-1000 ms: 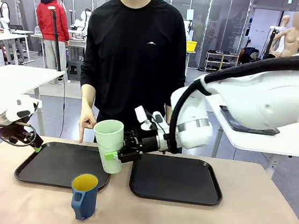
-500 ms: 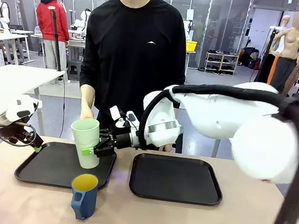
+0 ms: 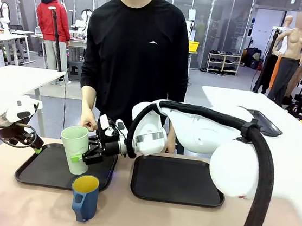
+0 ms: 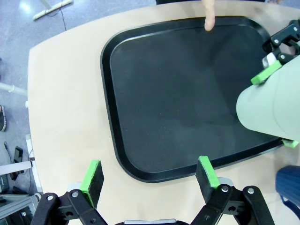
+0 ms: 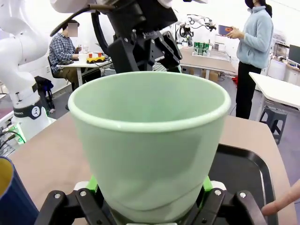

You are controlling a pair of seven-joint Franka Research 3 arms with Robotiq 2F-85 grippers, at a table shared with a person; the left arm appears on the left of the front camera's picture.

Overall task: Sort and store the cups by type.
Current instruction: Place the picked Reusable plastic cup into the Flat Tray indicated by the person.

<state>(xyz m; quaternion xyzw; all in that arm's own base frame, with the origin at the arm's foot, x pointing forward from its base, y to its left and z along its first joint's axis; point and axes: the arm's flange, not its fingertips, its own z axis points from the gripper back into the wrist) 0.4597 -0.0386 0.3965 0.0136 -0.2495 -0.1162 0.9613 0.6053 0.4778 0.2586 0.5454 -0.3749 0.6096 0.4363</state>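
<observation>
Right gripper point(image 3: 80, 158) pinches the tumbler point(image 3: 75, 148) near its base, and it has carried it left from over the gap between the trays to above the right part of the left tray point(image 3: 47, 164), tilted, lower than a second ago. Mug point(image 3: 85, 197) unmoved on the table just in front of that tray, right tray point(image 3: 178, 181) as before; left gripper point(image 4: 150, 176) still spread wide at the left tray's near-left edge, holding nothing
</observation>
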